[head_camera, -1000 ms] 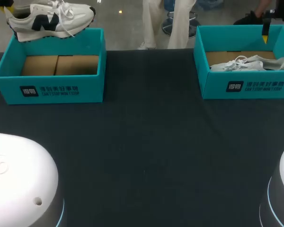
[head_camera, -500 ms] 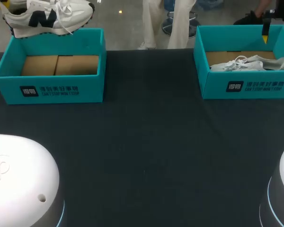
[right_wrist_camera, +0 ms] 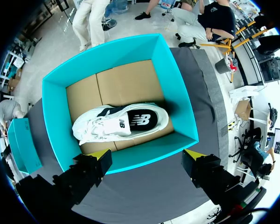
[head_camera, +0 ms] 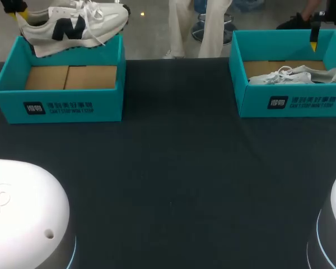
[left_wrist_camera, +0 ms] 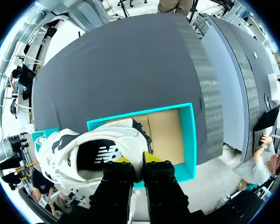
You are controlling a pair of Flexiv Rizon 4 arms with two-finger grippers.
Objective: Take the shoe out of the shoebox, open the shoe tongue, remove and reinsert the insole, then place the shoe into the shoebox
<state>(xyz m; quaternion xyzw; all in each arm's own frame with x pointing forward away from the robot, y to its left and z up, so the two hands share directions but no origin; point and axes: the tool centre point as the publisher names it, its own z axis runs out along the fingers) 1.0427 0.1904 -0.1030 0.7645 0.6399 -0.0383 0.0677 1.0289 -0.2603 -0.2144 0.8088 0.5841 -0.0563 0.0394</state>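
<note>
The white shoe (head_camera: 73,25) is held by its heel between the nearly closed fingers of the left gripper (left_wrist_camera: 137,159), above the far rim of the left shoebox (head_camera: 59,106). The right gripper (right_wrist_camera: 147,156) is spread wide, gripping nothing, over the right shoebox (right_wrist_camera: 53,121), where a 2nd shoe (right_wrist_camera: 121,122) lies.

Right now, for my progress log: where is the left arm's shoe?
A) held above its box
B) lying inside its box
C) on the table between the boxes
A: the left gripper is shut on the heel of the shoe, holding it above the left shoebox.
</note>
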